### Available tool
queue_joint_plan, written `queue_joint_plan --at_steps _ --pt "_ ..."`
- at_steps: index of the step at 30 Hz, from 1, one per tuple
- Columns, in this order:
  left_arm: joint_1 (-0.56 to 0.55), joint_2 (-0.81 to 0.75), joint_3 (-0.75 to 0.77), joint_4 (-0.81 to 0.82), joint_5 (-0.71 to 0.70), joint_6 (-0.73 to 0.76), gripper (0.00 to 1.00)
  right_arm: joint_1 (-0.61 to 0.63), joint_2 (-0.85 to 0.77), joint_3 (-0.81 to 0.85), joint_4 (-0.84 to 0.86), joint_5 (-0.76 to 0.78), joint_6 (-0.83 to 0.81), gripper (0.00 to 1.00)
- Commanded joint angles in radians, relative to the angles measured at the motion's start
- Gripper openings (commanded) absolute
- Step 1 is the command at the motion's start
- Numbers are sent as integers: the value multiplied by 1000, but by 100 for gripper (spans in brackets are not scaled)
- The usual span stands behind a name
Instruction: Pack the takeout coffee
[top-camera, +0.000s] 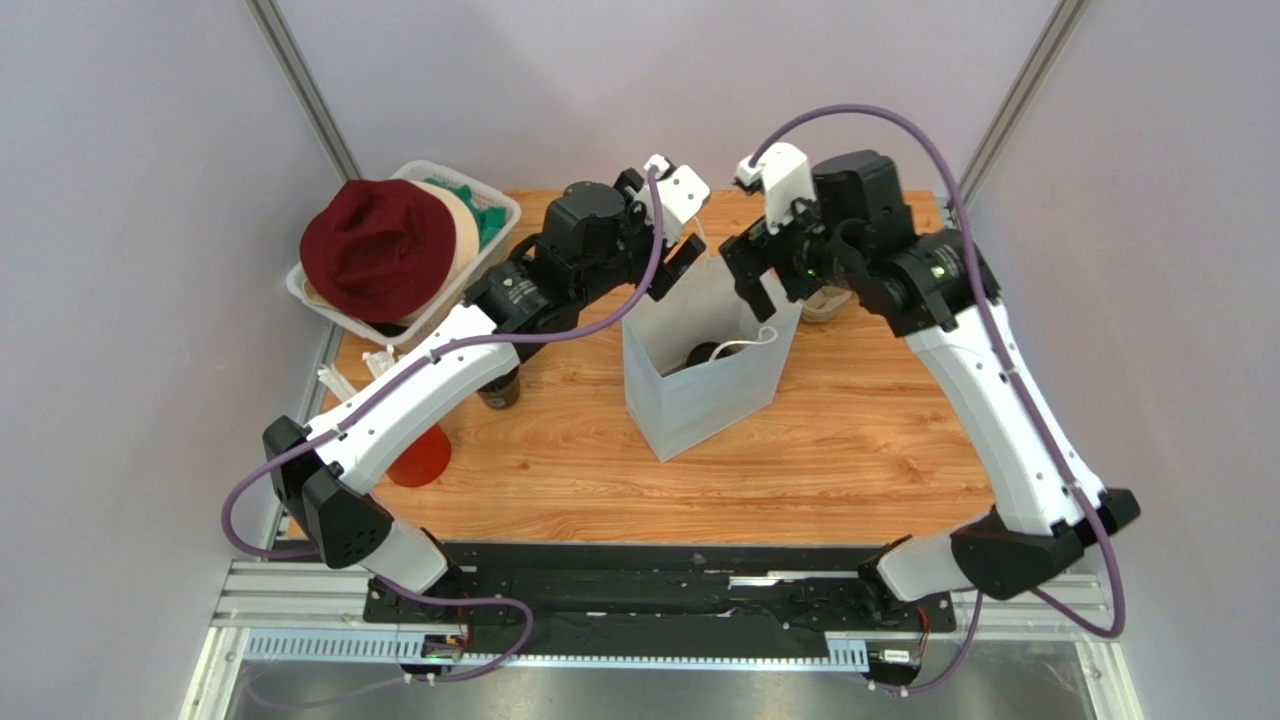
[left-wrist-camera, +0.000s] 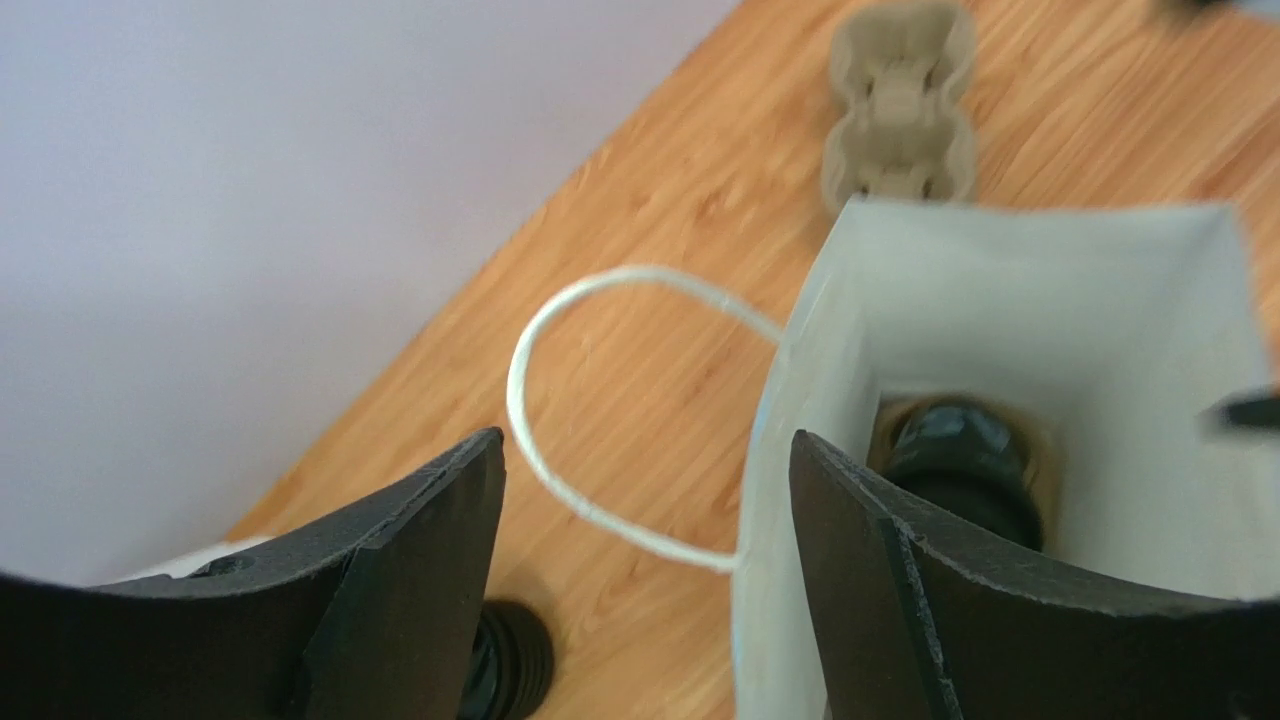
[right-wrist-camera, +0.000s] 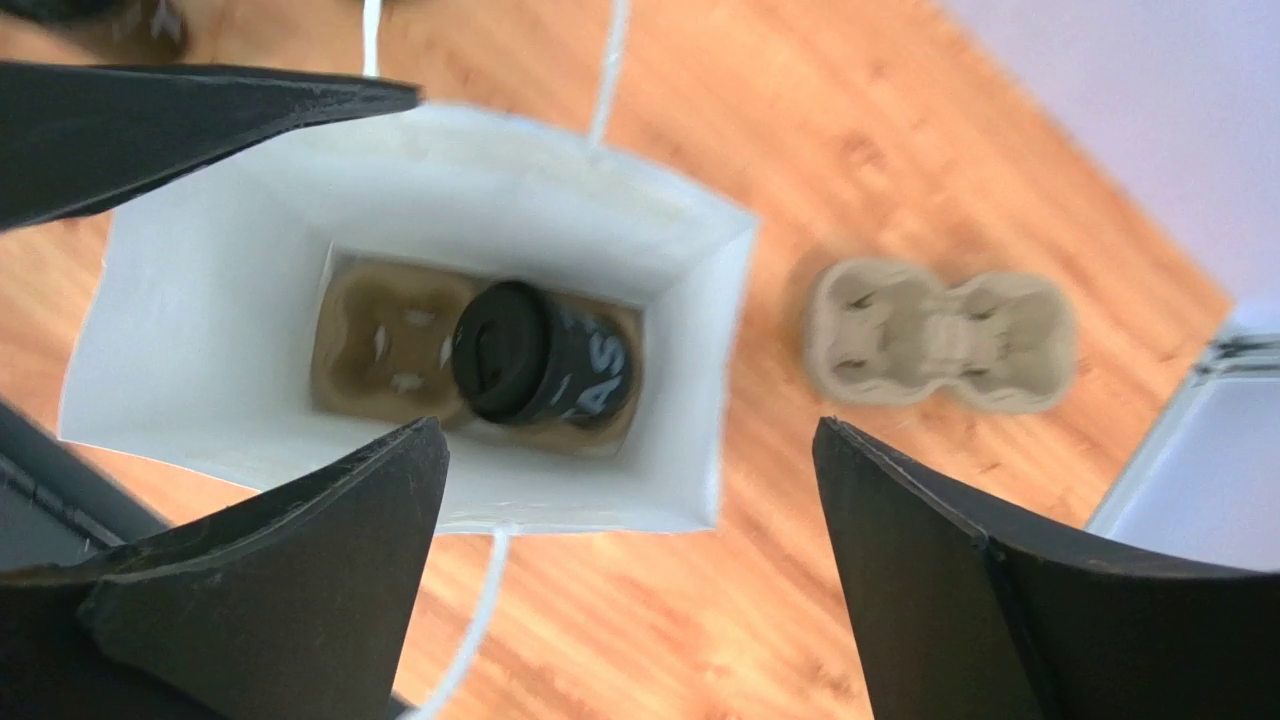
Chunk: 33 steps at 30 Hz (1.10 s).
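The takeout coffee (right-wrist-camera: 534, 353), a dark cup with a black lid and white lettering, leans in a brown pulp tray (right-wrist-camera: 368, 353) at the bottom of the open pale-blue paper bag (top-camera: 706, 398). It also shows as a dark shape inside the bag (top-camera: 702, 356) and past the bag's wall (left-wrist-camera: 962, 458). My left gripper (left-wrist-camera: 646, 510) is open at the bag's left rim. Its jaws straddle the white string handle (left-wrist-camera: 601, 293) and the wall's edge. My right gripper (right-wrist-camera: 631, 510) hangs open above the bag's right end, gripping nothing.
A second pulp tray (right-wrist-camera: 939, 338) lies on the wood to the right of the bag. Another dark ribbed cup (top-camera: 501, 393) stands under my left arm, with a red cup (top-camera: 421, 458) nearer the front. A white bin (top-camera: 489, 222) holding a maroon hat (top-camera: 376, 248) sits at the back left.
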Motion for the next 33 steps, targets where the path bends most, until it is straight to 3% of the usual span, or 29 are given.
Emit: queue_joint_plan --at_steps 1,8,15,19,27,33 --pt "31 -29 -26 -193 -38 37 79 -54 -123 -26 178 8 13 97" --pt "84 -149 -116 -303 -20 43 84 -187 -231 -167 270 -65 36 95" --pt "274 -273 -169 -335 43 21 90 -306 -297 -357 393 -93 95 95" --pt "322 -342 -196 -343 87 26 91 -358 -303 -434 449 -134 143 96" --pt "344 -365 -203 -343 108 35 94 -361 -292 -534 514 -249 184 96" --pt "424 -373 -141 -381 141 31 96 -361 -335 -606 584 -357 216 96"
